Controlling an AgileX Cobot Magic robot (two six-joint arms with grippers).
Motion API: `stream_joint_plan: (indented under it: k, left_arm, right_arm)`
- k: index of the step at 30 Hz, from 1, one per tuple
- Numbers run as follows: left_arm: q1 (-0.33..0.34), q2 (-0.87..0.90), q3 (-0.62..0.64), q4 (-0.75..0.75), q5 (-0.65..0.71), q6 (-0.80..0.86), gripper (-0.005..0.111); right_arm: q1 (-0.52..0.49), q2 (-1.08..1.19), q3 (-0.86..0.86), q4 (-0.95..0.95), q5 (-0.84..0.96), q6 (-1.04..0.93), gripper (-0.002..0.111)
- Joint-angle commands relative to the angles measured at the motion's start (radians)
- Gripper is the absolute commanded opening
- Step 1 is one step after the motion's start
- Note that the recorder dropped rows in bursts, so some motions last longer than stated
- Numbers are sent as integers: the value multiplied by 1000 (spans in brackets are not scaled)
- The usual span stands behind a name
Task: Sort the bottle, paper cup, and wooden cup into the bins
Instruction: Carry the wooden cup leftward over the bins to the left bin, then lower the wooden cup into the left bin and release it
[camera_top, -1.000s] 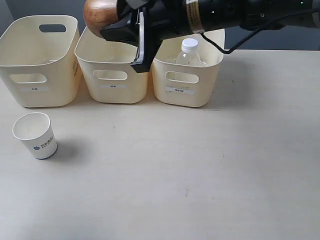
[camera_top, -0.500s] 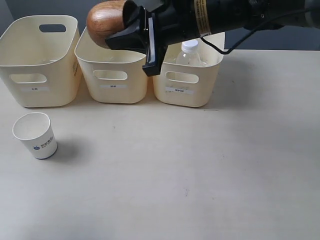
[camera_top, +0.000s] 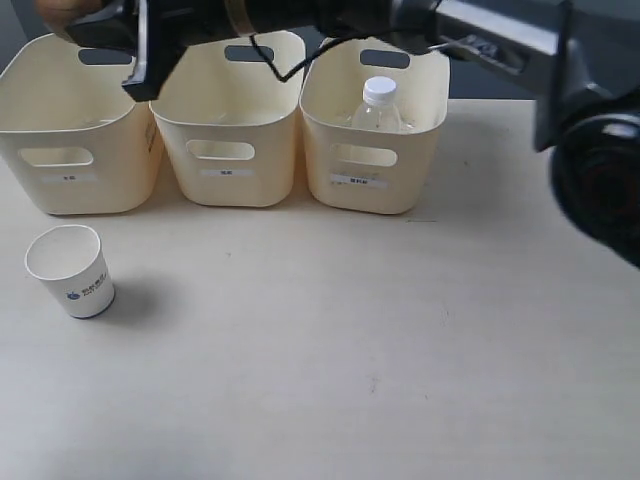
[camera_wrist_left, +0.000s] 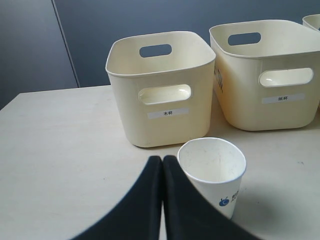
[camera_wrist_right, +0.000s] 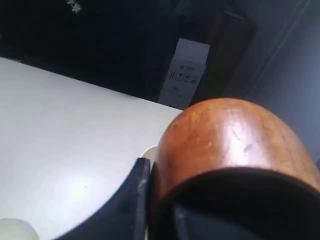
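The wooden cup (camera_top: 64, 10) hangs at the top left of the exterior view, over the back of the left bin (camera_top: 80, 150). My right gripper (camera_top: 112, 28) has reached across from the right and is shut on it. Up close in the right wrist view, the wooden cup (camera_wrist_right: 230, 140) fills the right gripper (camera_wrist_right: 200, 185). The bottle (camera_top: 380, 105) stands in the right bin (camera_top: 370, 170). The paper cup (camera_top: 70, 270) stands upright on the table in front of the left bin. My left gripper (camera_wrist_left: 162, 161) is shut and empty, well above the table.
The middle bin (camera_top: 225, 150) looks empty. The right arm's dark links (camera_top: 600, 170) cross above all three bins and down the right edge. Bare table (camera_top: 350, 350) spreads in front of the bins.
The right gripper has carried the wooden cup leftward, from above the middle bin to above the left bin. The paper cup and the bottle have not moved.
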Motion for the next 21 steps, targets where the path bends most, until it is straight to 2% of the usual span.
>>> stream_joint_plan:
  k: [1, 6, 21]
  left_arm:
    - [-1, 3, -1, 2, -14, -3, 0]
    - [-1, 3, -1, 2, -14, -3, 0]
    - [-1, 3, -1, 2, -14, -3, 0]
  right_arm:
    - [5, 180, -254, -4, 51, 135, -1]
    - [5, 308, -406, -4, 36, 219, -1]
    - [18, 386, -415, -4, 96, 260, -1]
